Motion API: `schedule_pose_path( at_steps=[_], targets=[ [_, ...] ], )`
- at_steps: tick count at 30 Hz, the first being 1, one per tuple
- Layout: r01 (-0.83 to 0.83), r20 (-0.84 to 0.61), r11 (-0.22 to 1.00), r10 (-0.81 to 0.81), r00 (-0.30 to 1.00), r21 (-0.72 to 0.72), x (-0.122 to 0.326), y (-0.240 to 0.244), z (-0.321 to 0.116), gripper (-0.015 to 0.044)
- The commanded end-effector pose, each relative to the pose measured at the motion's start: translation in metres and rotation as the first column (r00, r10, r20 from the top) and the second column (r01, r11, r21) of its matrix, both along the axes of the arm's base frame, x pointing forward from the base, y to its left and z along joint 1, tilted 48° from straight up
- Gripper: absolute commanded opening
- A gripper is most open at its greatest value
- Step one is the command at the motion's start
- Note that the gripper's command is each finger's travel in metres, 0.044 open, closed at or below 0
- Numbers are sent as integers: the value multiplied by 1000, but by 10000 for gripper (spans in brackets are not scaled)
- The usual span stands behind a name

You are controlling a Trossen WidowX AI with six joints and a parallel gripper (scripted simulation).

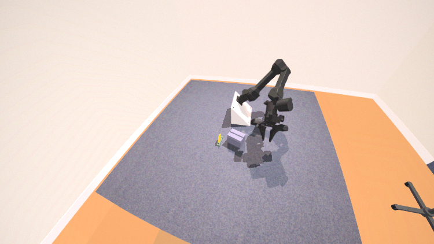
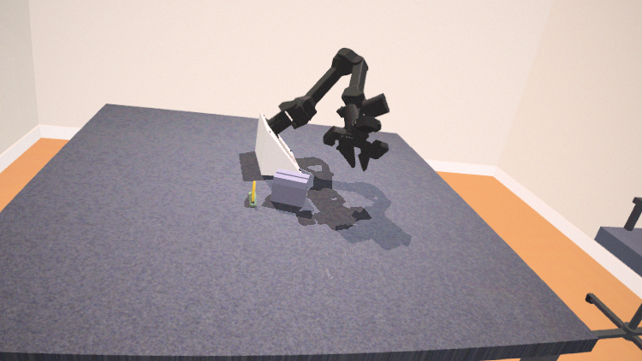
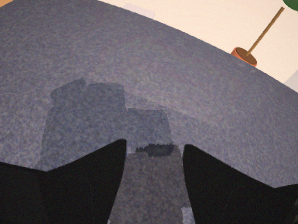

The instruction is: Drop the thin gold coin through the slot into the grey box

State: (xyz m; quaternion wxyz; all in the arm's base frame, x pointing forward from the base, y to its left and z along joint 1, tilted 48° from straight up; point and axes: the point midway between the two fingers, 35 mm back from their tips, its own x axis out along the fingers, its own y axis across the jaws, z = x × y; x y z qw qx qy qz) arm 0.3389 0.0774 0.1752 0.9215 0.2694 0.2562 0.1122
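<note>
The gold coin [image 1: 219, 138] [image 2: 253, 191] stands on its edge in the small green holder [image 1: 218, 144] [image 2: 252, 205], left of the box in the top and exterior views. The closed grey box [image 1: 235, 140] [image 2: 289, 192] has a narrow dark slot across its lid. My gripper [image 1: 267, 140] [image 2: 359, 168] [image 3: 155, 149] is partly open and empty. It points down, raised above the table, to the right of the box and well away from the coin. The wrist view shows both fingertips with bare table between them, and neither coin nor box.
The white wedge-shaped stand [image 1: 239, 115] [image 2: 273, 155] of the arm rises just behind the box. The arm's shadow falls on the dark table [image 1: 181, 169] [image 2: 224, 269] right of the box. A plant pot [image 3: 244, 57] stands beyond the table edge.
</note>
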Motion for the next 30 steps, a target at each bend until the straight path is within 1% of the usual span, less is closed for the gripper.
schedule_pose_path(
  at_steps=[1, 4, 7, 10, 13, 17, 22, 28, 30],
  targets=[
    [-49, -180, 992, 28, 983, -116, 15, -26, -39, 161],
    [-121, -334, 979, 60, 941, -163, 20, -51, -70, 161],
    [-202, -472, 967, 107, 875, -155, 20, -75, -99, 161],
    [-276, -582, 956, 171, 795, -96, 14, -99, -125, 161],
    [-330, -655, 944, 249, 713, -1, 5, -121, -147, 161],
    [-365, -692, 918, 364, 624, 154, -9, -147, -171, 161],
    [-360, -653, 862, 506, 564, 357, -28, -175, -193, 161],
    [-356, -642, 852, 523, 561, 383, -31, -181, -197, 161],
    [-356, -641, 852, 523, 561, 383, -31, -173, -206, 161]
  ],
)
